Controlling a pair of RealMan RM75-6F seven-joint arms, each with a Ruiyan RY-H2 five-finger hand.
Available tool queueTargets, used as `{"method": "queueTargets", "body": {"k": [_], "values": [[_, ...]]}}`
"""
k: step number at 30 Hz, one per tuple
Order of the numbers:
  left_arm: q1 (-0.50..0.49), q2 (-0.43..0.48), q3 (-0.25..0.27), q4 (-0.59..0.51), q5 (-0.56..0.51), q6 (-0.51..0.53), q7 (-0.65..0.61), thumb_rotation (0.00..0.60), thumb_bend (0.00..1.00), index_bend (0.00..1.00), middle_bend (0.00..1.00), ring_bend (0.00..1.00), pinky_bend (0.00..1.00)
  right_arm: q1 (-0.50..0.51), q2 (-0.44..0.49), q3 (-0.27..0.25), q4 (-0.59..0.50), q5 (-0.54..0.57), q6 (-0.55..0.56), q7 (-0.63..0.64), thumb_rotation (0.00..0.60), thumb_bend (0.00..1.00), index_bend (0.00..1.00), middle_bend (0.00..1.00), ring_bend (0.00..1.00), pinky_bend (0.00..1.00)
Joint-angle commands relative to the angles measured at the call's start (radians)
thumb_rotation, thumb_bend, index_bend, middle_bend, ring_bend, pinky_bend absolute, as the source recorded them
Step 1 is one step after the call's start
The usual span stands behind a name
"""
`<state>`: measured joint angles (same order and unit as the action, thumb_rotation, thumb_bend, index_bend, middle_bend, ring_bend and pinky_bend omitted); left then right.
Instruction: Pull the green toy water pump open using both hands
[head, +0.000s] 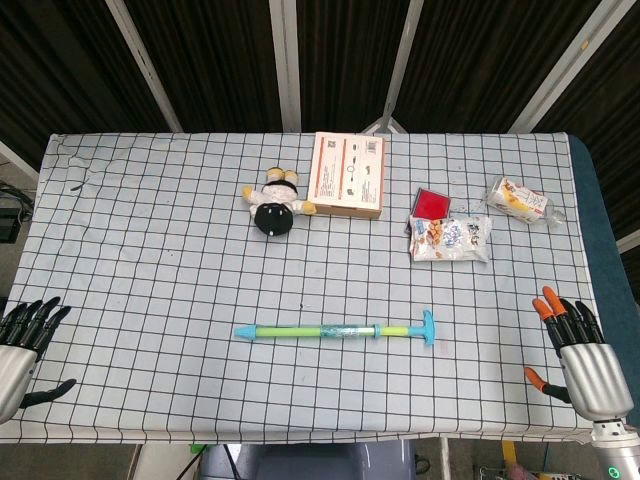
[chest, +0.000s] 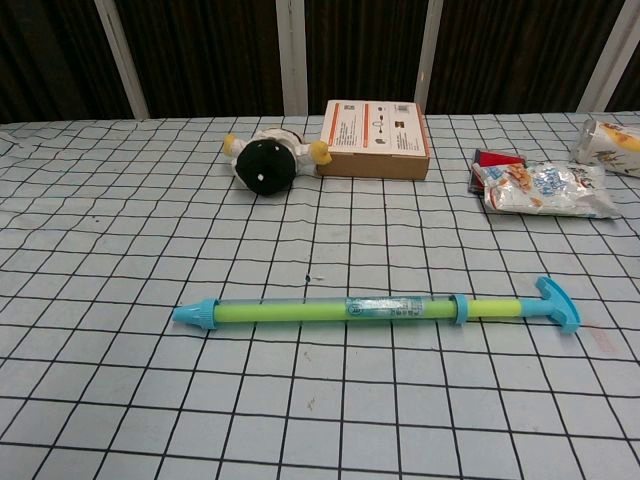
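The green toy water pump (head: 338, 331) lies flat across the near middle of the checkered table (head: 150, 260), its T-handle pointing right; left hand (head: 22, 345) and right hand (head: 582, 360) hover released above the table's near corners, fingers spread, grasping nothing

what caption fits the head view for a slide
Both hands, left and right, open at the table edge; green toy water pump lies untouched between them.

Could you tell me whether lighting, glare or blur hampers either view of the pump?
Head view: even light, sharp, the pump casting hardly any shadow. Chest view: also sharp, with a thin shadow under the pump and no glare; grid lines converge with distance.
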<state>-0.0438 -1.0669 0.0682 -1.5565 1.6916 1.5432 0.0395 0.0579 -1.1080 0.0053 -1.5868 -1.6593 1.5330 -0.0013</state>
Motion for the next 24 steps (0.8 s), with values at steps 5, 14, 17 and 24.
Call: {"method": "queueTargets", "body": {"k": [5, 14, 17, 24], "values": [[-0.005, -0.001, -0.001, -0.007, -0.005, -0.01, 0.006, 0.6, 0.03, 0.0, 0.0, 0.0, 0.0, 0.06, -0.015, 0.01, -0.062, 0.003, -0.093, -0.047, 0.6, 0.23, 0.13, 0.0, 0.0, 0.0], [-0.005, -0.001, 0.001, -0.012, -0.008, -0.016, 0.009, 0.6, 0.03, 0.0, 0.0, 0.0, 0.0, 0.162, -0.111, 0.065, -0.129, 0.107, -0.264, -0.199, 0.6, 0.23, 0.33, 0.0, 0.0, 0.0], [-0.006, 0.0, -0.001, -0.014, -0.013, -0.019, 0.005, 0.6, 0.03, 0.0, 0.0, 0.0, 0.0, 0.196, -0.161, 0.089, -0.13, 0.168, -0.32, -0.268, 0.6, 0.23, 0.36, 0.0, 0.0, 0.0], [-0.011, 0.002, -0.002, -0.016, -0.02, -0.03, -0.006, 0.6, 0.03, 0.0, 0.0, 0.0, 0.0, 0.253, -0.273, 0.126, -0.093, 0.269, -0.385, -0.394, 0.6, 0.23, 0.38, 0.02, 0.0, 0.0]]}}
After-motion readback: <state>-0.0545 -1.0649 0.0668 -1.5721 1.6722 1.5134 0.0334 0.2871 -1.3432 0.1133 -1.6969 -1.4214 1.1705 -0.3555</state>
